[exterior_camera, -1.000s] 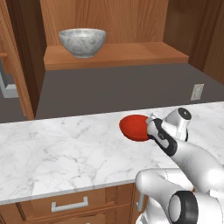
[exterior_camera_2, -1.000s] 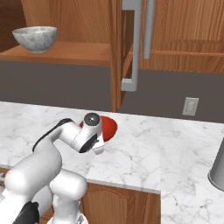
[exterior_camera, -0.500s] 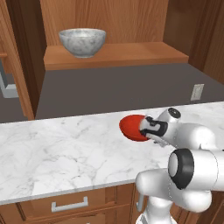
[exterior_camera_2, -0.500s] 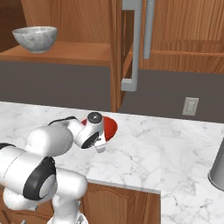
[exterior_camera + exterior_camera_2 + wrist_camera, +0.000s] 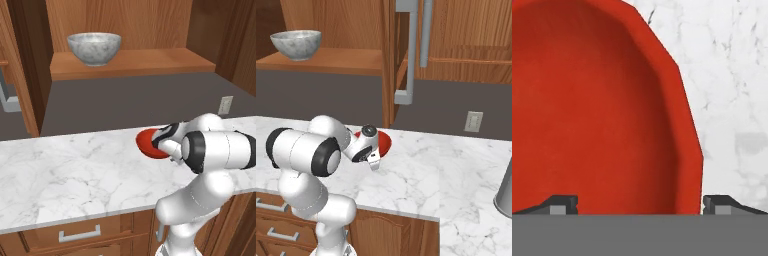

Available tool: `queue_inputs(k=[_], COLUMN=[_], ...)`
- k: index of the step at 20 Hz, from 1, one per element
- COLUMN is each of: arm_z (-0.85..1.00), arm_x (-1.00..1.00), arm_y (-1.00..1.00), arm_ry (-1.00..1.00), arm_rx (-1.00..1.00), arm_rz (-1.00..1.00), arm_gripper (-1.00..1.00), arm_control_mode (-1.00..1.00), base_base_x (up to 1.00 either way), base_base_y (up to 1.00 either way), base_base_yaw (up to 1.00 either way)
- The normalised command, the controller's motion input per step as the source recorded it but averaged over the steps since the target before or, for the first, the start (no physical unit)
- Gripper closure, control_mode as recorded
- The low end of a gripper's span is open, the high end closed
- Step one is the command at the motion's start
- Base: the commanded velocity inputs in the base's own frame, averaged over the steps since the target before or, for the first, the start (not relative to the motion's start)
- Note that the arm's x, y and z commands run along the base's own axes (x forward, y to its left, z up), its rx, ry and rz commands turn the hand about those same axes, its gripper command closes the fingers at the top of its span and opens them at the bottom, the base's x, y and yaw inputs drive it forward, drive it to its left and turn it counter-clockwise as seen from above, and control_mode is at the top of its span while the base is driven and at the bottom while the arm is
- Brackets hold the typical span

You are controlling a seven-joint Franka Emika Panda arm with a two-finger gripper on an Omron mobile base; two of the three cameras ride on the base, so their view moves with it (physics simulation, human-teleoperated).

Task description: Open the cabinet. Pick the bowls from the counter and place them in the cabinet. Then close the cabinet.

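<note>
Since a second ago: arm folded lower and drawn in over the counter, elbow now bulking in front of the wrist in both base views; gripper brought in closer on the red bowl. Red bowl shifted slightly toward the back of the counter; marble bowl unmoved.

Red bowl sitting on the white marble counter, near its back edge, partly covered by the wrist in the left base view. In the right base view, red bowl showing just behind the hand, to the right of the folded arm. In the hand view, glossy red bowl very close, its rim running down between the two dark fingertips: one tip set over the bowl's inside, the other over the marble outside the rim. Jaws spread wide, straddling the rim, not clamped; contact with the rim not discernible.

Grey-white speckled marble bowl upright on the wooden shelf of the cabinet, toward the shelf's left end; also seen at upper left of the right base view. Cabinet open: one door swung out edge-on in the right base view, long grey bar handles hanging beside it.

Wall socket on the dark backsplash right of the arm. Drawer with short horizontal handle below the counter edge. Grey cylindrical vessel at the right edge of the right base view, standing on the counter.
</note>
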Motion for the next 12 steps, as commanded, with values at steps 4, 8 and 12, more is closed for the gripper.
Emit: queue_inputs(k=[4,8,12], arm_z=[-0.40,-0.26,-0.16], arm_x=[0.34,0.23,0.13], arm_y=[0.00,0.00,0.00], arm_ry=[0.07,0.04,0.00], arm_rx=[0.00,0.00,0.00], arm_rz=[0.00,0.00,0.00], arm_gripper=[1.00,1.00,1.00], arm_control_mode=[-1.00,-1.00,-1.00], base_base_x=[0.00,0.00,0.00], base_base_y=[0.00,0.00,0.00], base_base_yaw=[0.00,0.00,0.00])
